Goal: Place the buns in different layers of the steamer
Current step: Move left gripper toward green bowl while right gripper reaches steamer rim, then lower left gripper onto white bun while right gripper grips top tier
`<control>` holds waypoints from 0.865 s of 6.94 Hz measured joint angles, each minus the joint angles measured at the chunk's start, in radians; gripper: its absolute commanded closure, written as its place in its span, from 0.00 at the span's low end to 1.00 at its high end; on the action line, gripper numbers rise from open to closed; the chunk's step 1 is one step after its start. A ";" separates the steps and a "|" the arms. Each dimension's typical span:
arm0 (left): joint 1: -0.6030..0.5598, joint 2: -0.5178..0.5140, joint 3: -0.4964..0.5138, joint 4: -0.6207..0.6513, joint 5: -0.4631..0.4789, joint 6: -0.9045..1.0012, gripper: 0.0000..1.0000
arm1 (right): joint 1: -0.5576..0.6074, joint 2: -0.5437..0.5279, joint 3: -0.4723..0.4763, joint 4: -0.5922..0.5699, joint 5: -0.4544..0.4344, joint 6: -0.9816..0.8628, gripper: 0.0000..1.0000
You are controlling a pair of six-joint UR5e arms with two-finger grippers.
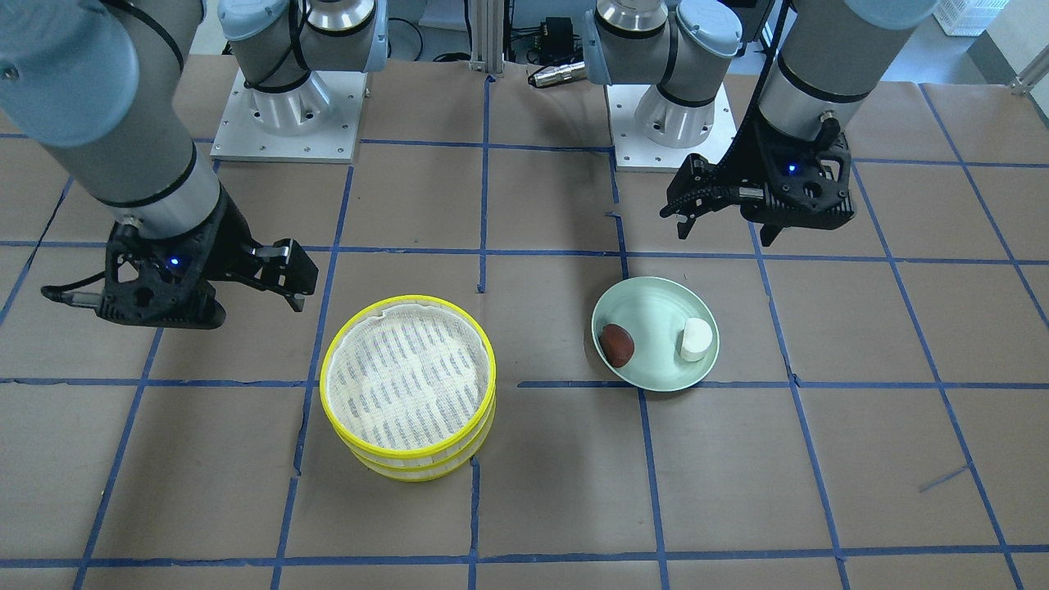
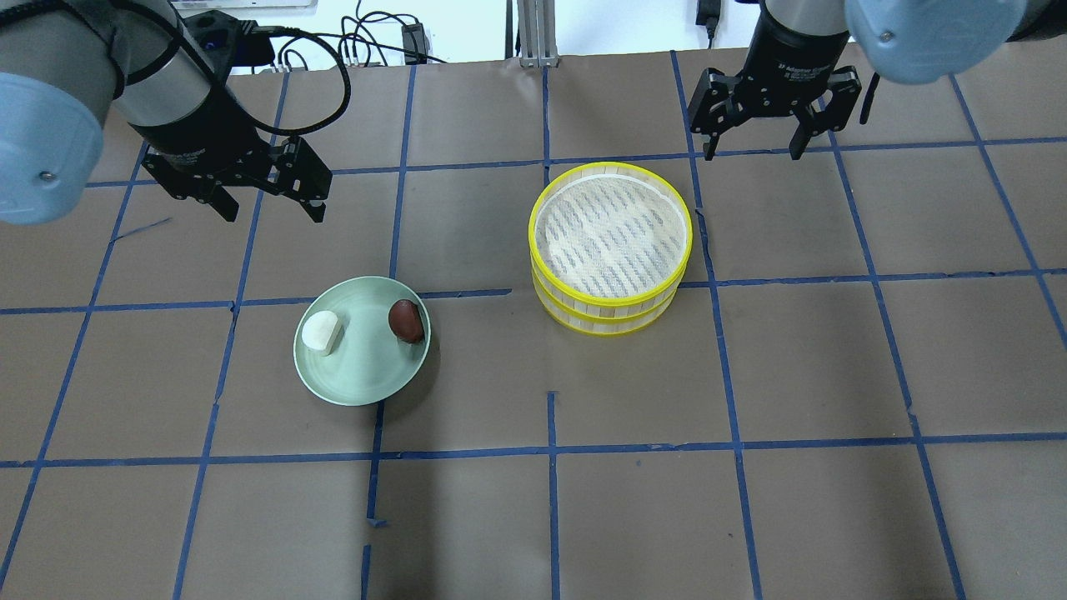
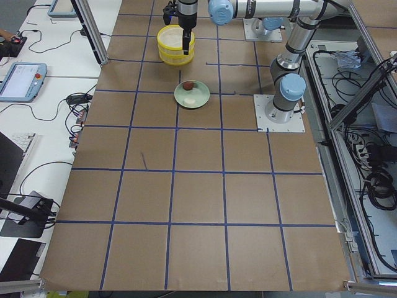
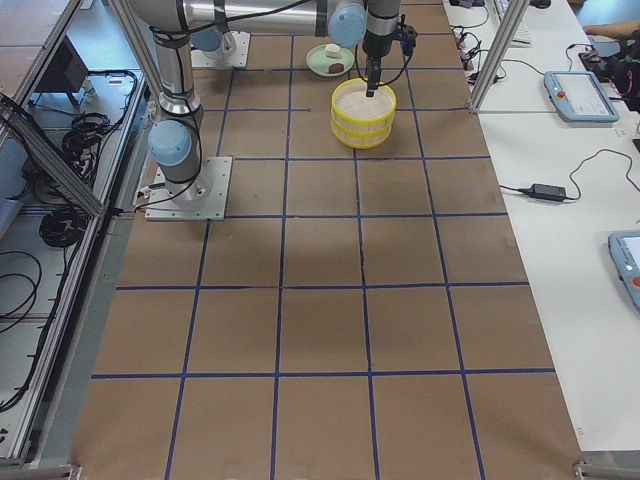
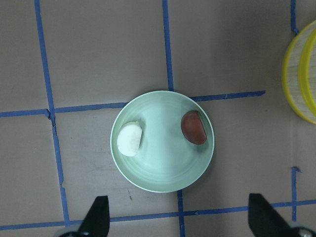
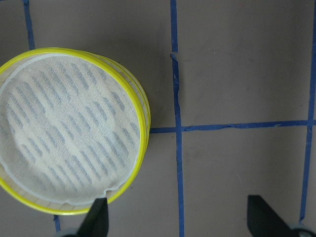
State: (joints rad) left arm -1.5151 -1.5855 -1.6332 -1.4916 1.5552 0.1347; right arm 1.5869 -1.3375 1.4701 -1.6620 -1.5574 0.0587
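Your left gripper (image 2: pixel 271 204) hangs wide open in the upper left of the overhead view. The plate (image 2: pixel 358 387) lies just below it there, with the white bun (image 2: pixel 321 332) on its left side and the brown bun (image 2: pixel 406 321) on its right. Your right gripper (image 2: pixel 754 150), also wide open, hangs by the steamer (image 2: pixel 611 242), stacked, top tray bare. I think your left arm is nearer the buns.
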 measured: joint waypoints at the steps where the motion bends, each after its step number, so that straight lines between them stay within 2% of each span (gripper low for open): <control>1: 0.006 -0.030 -0.013 0.024 0.003 0.012 0.00 | 0.001 0.018 0.086 -0.116 -0.001 0.004 0.01; 3: 0.012 -0.102 -0.054 0.111 0.011 0.021 0.00 | 0.002 0.063 0.184 -0.277 0.000 0.035 0.03; 6: 0.016 -0.204 -0.154 0.265 0.081 0.024 0.00 | 0.007 0.110 0.203 -0.326 0.018 0.049 0.07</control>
State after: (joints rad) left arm -1.4989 -1.7891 -1.7874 -1.2261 1.6364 0.1587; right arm 1.5937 -1.2273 1.6731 -1.9885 -1.5392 0.1076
